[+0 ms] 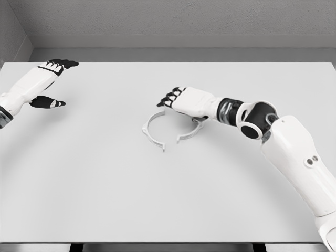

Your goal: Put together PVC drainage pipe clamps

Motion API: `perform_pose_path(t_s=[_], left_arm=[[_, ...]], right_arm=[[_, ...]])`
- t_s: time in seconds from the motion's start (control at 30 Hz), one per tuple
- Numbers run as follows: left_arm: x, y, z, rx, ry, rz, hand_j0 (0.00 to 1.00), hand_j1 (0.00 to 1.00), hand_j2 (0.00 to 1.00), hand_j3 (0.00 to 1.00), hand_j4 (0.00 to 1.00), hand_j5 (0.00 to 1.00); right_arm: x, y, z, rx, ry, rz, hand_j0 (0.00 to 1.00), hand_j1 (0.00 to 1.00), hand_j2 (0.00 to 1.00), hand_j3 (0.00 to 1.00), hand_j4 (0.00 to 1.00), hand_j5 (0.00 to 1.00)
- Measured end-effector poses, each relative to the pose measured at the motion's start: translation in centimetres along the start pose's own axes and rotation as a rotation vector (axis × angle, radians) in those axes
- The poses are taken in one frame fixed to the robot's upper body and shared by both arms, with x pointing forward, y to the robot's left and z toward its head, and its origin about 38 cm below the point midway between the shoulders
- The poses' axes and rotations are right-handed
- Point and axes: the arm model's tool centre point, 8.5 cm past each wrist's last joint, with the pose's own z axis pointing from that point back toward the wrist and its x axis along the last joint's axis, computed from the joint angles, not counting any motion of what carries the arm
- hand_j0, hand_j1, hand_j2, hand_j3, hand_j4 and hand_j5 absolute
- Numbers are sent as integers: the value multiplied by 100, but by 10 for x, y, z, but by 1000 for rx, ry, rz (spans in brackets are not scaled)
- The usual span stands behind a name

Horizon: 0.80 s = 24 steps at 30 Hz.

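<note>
Nearest you, the right arm runs in from the bench's (79, 210) near right corner and reaches toward the middle. Your right hand (185, 101) sits over the far right part of the clamp ring (157, 137), two separate thin white half-hoops lying flat near the bench's centre. The fingers (169, 98) are loosely curled and point toward the left edge; you cannot tell whether they touch the half-hoops or hold any of them. The ring lies just below and mostly to the near-right of those fingertips, its gap facing the near edge. Your left hand (44, 86) rests with relaxed fingers, holding nothing, at the far left corner, well apart from the ring. So the right hand is clearly the nearer one, and any grasp probably means lowering onto the ring's far arc.
</note>
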Motion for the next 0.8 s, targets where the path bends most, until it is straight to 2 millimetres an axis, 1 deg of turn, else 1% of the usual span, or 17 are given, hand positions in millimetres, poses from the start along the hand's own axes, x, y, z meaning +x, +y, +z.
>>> perform_pose_path(t_s=[0.03, 0.1, 0.17, 0.3, 0.33, 0.4, 0.47, 0.63, 0.7, 0.77, 0.8], left_arm=[[0, 0, 0, 0, 0, 0, 100, 100, 100, 100, 100, 100], [0, 0, 0, 0, 0, 0, 100, 100, 100, 100, 100, 100], [0, 0, 0, 0, 0, 0, 100, 100, 100, 100, 100, 100], [0, 0, 0, 0, 0, 0, 100, 100, 100, 100, 100, 100], [0, 0, 0, 1, -1, 1, 100, 100, 100, 100, 100, 100], [1, -1, -1, 1, -2, 3, 100, 100, 100, 100, 100, 100], [1, -2, -2, 1, -3, 5, 100, 100, 100, 100, 100, 100], [2, -3, -2, 1, -4, 7, 100, 100, 100, 100, 100, 100], [3, -4, -4, 2, -7, 10, 100, 100, 100, 100, 100, 100], [4, -5, -5, 1, -8, 12, 100, 100, 100, 100, 100, 100], [4, -5, -5, 1, -8, 12, 100, 100, 100, 100, 100, 100]], right_arm=[[4, 1, 3, -15, -4, -8, 100, 100, 100, 100, 100, 100], [3, -13, 10, -62, 4, -3, 100, 100, 100, 100, 100, 100], [-4, -24, 16, -103, 26, -11, 100, 100, 100, 100, 100, 100], [-54, -38, 27, -139, 143, -82, 100, 100, 100, 100, 100, 100], [-66, -41, 27, -140, 168, -101, 100, 100, 100, 100, 100, 100], [-80, -38, 21, -123, 196, -143, 100, 100, 100, 100, 100, 100], [-81, -25, 9, -90, 197, -186, 100, 100, 100, 100, 100, 100], [-75, -8, -16, -10, 182, -209, 100, 100, 100, 100, 100, 100], [-75, -7, -22, 9, 186, -207, 100, 100, 100, 100, 100, 100], [-78, -12, -28, 21, 202, -205, 100, 100, 100, 100, 100, 100], [-77, -8, -31, 35, 207, -213, 100, 100, 100, 100, 100, 100]])
